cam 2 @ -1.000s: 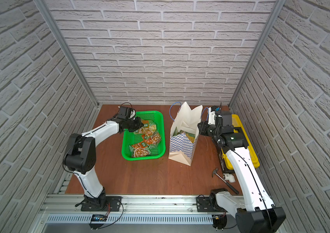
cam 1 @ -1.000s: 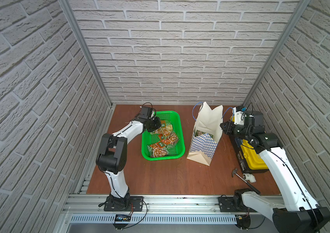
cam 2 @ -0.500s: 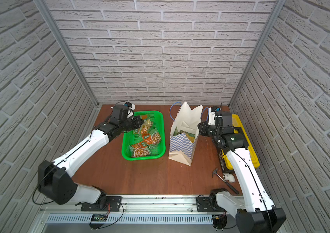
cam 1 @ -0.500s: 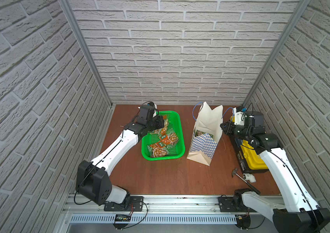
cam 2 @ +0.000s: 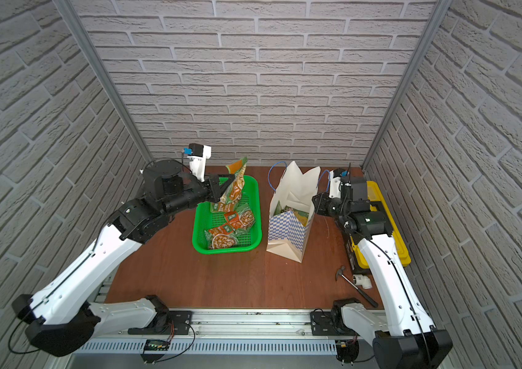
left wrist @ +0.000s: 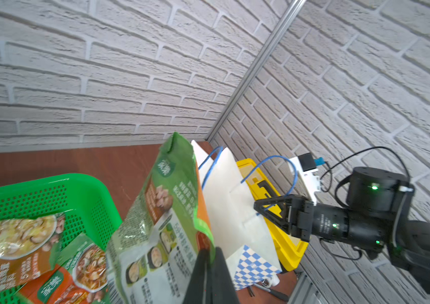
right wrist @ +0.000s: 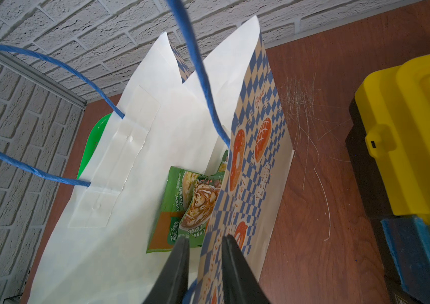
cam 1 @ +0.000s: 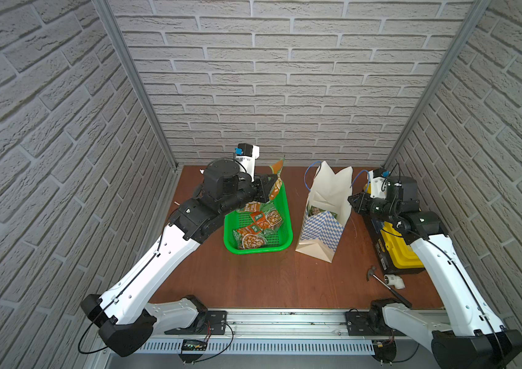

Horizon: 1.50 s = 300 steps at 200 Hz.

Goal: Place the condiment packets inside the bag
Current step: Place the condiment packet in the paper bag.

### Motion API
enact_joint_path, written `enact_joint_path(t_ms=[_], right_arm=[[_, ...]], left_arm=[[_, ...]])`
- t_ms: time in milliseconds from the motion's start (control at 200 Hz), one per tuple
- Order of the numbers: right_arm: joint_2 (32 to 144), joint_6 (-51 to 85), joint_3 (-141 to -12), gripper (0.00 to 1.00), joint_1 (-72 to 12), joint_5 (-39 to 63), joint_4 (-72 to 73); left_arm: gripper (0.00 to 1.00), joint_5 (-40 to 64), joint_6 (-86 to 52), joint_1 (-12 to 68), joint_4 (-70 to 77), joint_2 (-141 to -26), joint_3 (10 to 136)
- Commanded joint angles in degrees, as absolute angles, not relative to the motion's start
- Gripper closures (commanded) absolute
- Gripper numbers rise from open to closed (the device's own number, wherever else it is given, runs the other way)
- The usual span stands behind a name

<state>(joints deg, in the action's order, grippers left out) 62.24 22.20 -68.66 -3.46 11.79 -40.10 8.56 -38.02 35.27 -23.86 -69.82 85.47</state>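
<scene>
Our left jaws pinch one packet above the basket; our right jaws grip the rim of the bag, standing on the surface beside it, other packets inside.

basket left of bag, toolbox right

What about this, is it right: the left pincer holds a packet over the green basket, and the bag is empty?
The bag is not empty: the right wrist view shows packets already inside it. The left pincer does hold a packet over the green basket.
</scene>
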Motion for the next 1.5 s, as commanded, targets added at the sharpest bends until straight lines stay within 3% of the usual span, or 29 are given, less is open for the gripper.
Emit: enact_joint_path(t_ms=[0,355,1030,1100,1190,1255,1495], right_arm=[[61.4,22.8,-69.1,0.73,-3.1,12.6,-39.6],[61.5,23.4,-68.5,0.74,-3.1,13.0,-38.3],[60.6,23.7,-67.5,0.74,-3.2,13.5,-37.8],[60.6,23.7,-67.1,0.74,-3.2,13.3,-37.7],[60.3,23.5,-66.4,0.74,-3.1,12.9,-37.6],[60.3,23.4,-66.2,0.74,-3.2,13.1,-37.6],[60.8,23.5,-66.2,0.75,-3.2,13.4,-36.9]], left_arm=[[1.00,10.5,-36.1,38.0,-22.3,-72.0,89.8],[1.00,10.3,-33.9,47.0,-20.9,-79.6,98.0],[1.00,10.8,-32.0,46.5,-27.3,-99.8,110.2],[0.48,11.5,-31.2,46.2,-30.8,-101.7,112.7],[0.14,9.8,-30.6,47.0,-31.6,-99.2,111.5],[0.02,7.9,-30.2,47.5,-31.4,-95.9,109.9],[0.02,-5.6,-28.1,46.7,-34.9,-83.3,99.9]])
